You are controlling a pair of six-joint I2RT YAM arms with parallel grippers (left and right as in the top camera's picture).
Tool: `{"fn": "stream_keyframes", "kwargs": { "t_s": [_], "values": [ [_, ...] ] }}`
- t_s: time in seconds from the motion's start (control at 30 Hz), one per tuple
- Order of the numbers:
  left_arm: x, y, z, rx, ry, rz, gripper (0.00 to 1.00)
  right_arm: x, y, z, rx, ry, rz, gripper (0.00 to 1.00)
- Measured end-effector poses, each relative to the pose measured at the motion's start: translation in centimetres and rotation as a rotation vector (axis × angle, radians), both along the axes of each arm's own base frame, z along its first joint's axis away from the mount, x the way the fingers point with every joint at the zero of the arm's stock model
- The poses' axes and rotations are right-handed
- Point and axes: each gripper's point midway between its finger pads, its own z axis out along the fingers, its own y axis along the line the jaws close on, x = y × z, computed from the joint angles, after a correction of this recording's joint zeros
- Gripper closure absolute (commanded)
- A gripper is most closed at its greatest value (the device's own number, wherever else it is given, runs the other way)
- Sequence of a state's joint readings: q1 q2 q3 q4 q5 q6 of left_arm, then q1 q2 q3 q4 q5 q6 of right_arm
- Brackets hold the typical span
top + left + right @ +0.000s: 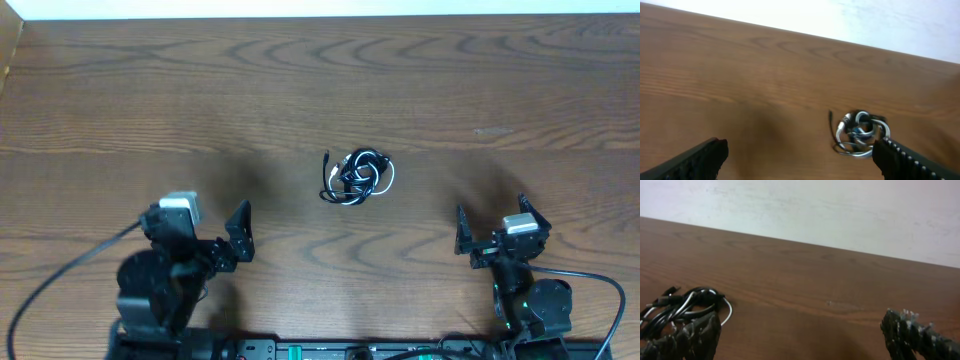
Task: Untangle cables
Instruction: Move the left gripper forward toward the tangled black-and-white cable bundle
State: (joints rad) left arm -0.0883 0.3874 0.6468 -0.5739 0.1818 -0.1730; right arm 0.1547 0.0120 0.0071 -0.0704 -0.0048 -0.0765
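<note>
Both arms raised at the near edge, tangle sitting mid-table, nothing gripped.

I've got the black cable (352, 168) and the white cable (387, 177) wound together in one small knot on the wooden table (150, 90). It lies between my two arms and out ahead of them, well apart from both. A black plug end pokes out on the knot's left side. The left gripper (800, 146) has its jaws spread wide and holds nothing. The right gripper (801, 320) is just as wide and just as empty, with the bundle showing by its left finger (695, 335).
</note>
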Motion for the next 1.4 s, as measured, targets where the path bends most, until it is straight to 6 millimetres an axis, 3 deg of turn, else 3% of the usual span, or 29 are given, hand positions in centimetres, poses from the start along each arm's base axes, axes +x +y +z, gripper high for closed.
{"fn": "stream_keyframes", "kwargs": {
  "t_s": [0.23,0.47,0.63,0.73,0.87,1.07,1.1,1.13,1.17,1.2,1.23,1.4],
  "values": [
    [1.0,-1.9,2.7,-0.045,0.157,-0.091,0.02,0.0,0.0,0.0,0.0,0.0,0.0,0.01],
    [2.3,-5.1,4.9,-0.138,0.324,-0.249,0.01,0.0,0.0,0.0,0.0,0.0,0.0,0.01],
    [2.3,-5.9,5.8,-0.172,0.455,-0.279,0.02,0.0,0.0,0.0,0.0,0.0,0.0,0.01],
    [2.3,-6.1,4.8,-0.184,0.54,-0.281,0.02,0.0,0.0,0.0,0.0,0.0,0.0,0.01],
    [2.3,-5.8,1.9,-0.182,0.696,-0.252,0.02,0.0,0.0,0.0,0.0,0.0,0.0,0.01],
    [3.7,-5.3,-1.0,-0.161,0.811,-0.206,0.01,0.0,0.0,0.0,0.0,0.0,0.0,0.01],
    [4.0,-5.3,-1.4,-0.162,0.827,-0.201,0.07,0.0,0.0,0.0,0.0,0.0,0.0,0.01],
    [4.2,-5.3,-1.8,-0.164,0.841,-0.196,0.24,0.0,0.0,0.0,0.0,0.0,0.0,0.01],
    [4.4,-5.3,-2.3,-0.166,0.859,-0.189,0.49,0.0,0.0,0.0,0.0,0.0,0.0,0.01],
    [4.7,-5.3,-2.8,-0.168,0.881,-0.18,0.85,0.0,0.0,0.0,0.0,0.0,0.0,0.01],
    [4.8,-5.2,-3.3,-0.169,0.902,-0.173,0.92,0.0,0.0,0.0,0.0,0.001,0.0,0.01],
    [5.5,-5.3,-5.8,-0.17,1.001,-0.157,0.93,0.0,0.0,0.0,0.0,0.0,0.0,0.01]
  ]
}}
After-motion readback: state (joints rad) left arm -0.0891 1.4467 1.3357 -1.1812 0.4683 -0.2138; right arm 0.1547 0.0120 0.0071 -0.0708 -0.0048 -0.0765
